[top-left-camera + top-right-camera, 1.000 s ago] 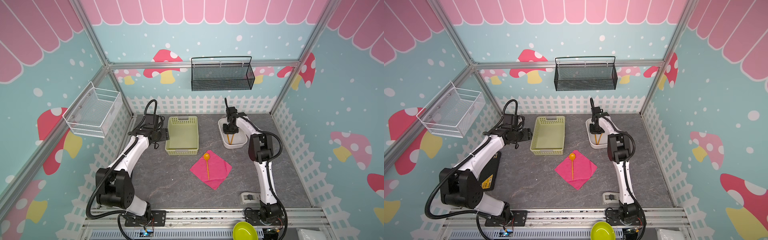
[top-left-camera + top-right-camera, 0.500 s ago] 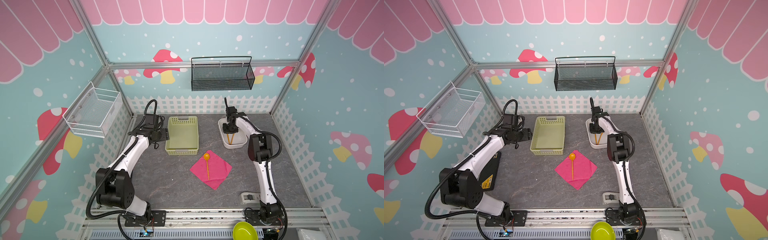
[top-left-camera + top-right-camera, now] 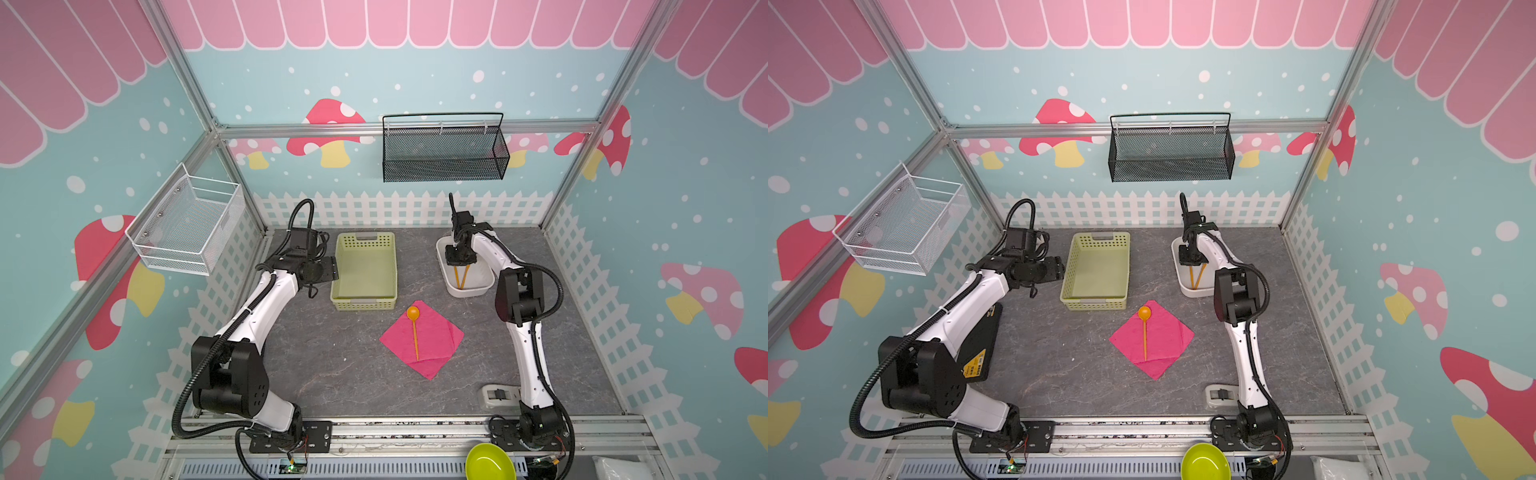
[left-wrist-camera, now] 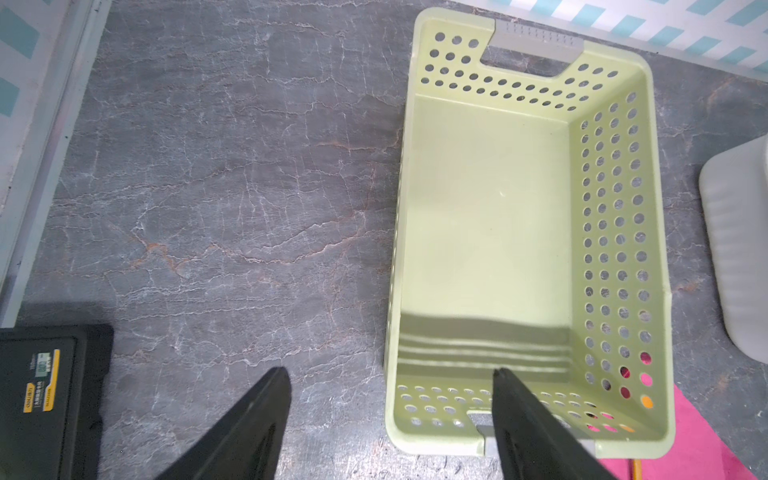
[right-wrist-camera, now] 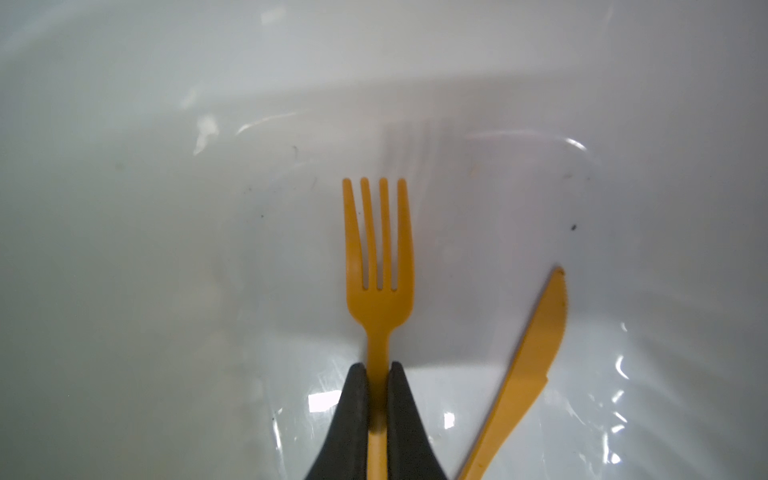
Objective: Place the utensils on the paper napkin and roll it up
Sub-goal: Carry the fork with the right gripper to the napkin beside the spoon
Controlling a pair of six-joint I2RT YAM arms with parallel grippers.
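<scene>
One spoon (image 3: pixel 414 328) lies on the napkin (image 3: pixel 441 334); right gripper (image 5: pixel 377 368) pinches the fork (image 5: pixel 378 266) in the tub (image 3: pixel 469 293), left gripper (image 4: pixel 390 372) gapes empty; knife (image 5: pixel 536 345) and rolling are not yet done.

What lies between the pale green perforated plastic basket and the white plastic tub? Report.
Only bare grey marbled tabletop separates the green basket from the white tub, shown in both top views.

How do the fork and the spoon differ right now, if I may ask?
The fork lies in the white tub, while the spoon lies on the pink napkin. The fork's handle is pinched in the right claw; the spoon is free. The fork ends in four prongs, the spoon in a round bowl. Both are orange.
</scene>
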